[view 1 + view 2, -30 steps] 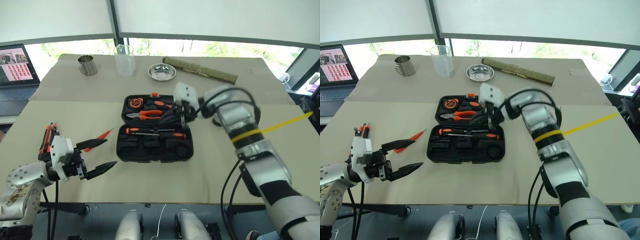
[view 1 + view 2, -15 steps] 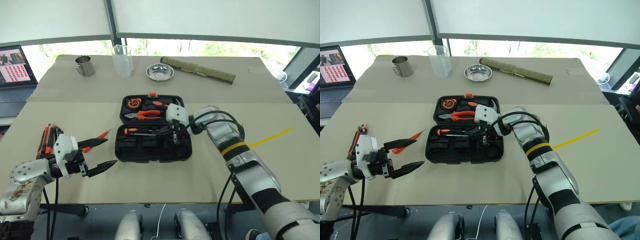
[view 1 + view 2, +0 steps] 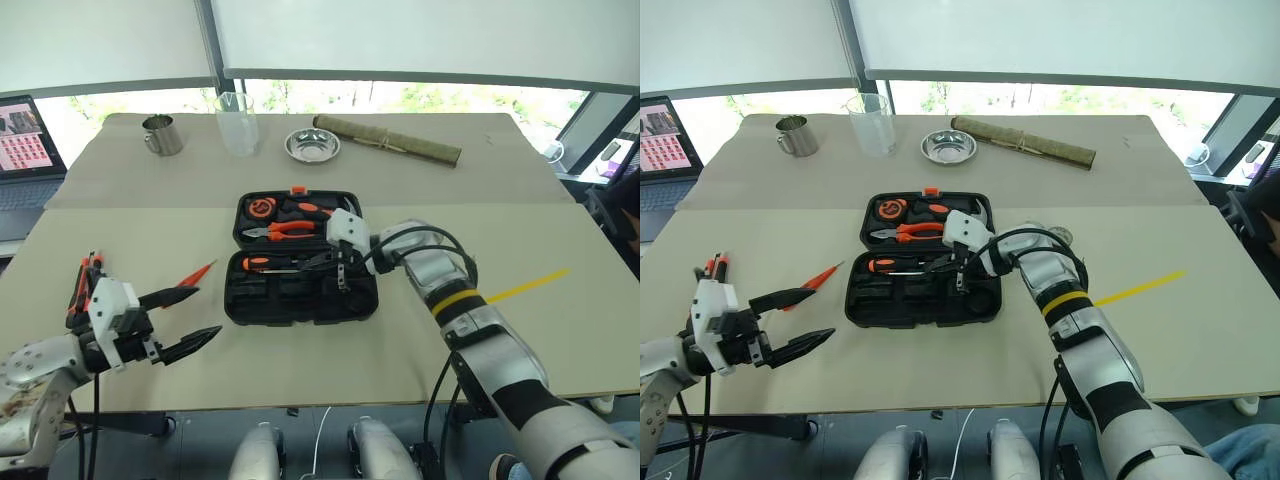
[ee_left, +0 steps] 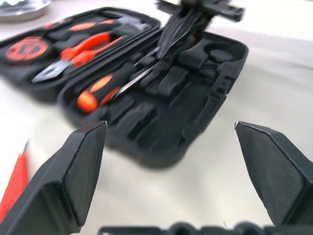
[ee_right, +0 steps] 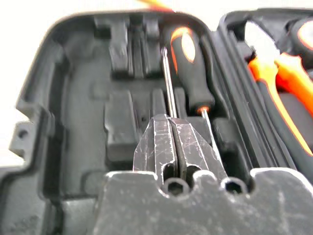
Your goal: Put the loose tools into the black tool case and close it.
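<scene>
**A:** Where's your case sitting?

**B:** The black tool case (image 3: 300, 258) lies open flat mid-table, orange latch (image 3: 297, 190) on its far edge. The far half holds the orange-handled pliers (image 3: 284, 229) and the round tape measure (image 3: 260, 208). In the near half you've got two black-and-orange screwdrivers (image 3: 290, 263) seated in their slots; the rest of that half's moulded slots look bare.

**A:** Right arm?

**B:** Your right gripper (image 3: 338, 262) is over the near half, tips just above the screwdriver shafts. In the right wrist view the two fingers (image 5: 172, 147) sit pressed together with only a thin seam between them, nothing pinched. I can't tell whether the tips touch the shafts.

**A:** Left?

**B:** Your left gripper (image 3: 182, 321) hangs near the table's front-left edge, well apart from the case, jaws spread wide and empty. In the left wrist view both fingertips (image 4: 88, 152) frame the case with clear table between them.

**A:** Loose tools?

**B:** The slim orange tester screwdriver (image 3: 194, 273) lies on the table to the left of the case, just beyond your left gripper's far finger, not touching it. Something orange-and-black (image 3: 82, 288) sits behind your left wrist; too hidden to name.

**A:** Other stuff?

**B:** At the far edge: metal mug (image 3: 160, 134), clear cup (image 3: 236, 122), steel bowl (image 3: 312, 145), rolled olive mat (image 3: 388, 140). There's a laptop (image 3: 24, 150) at far left.
</scene>
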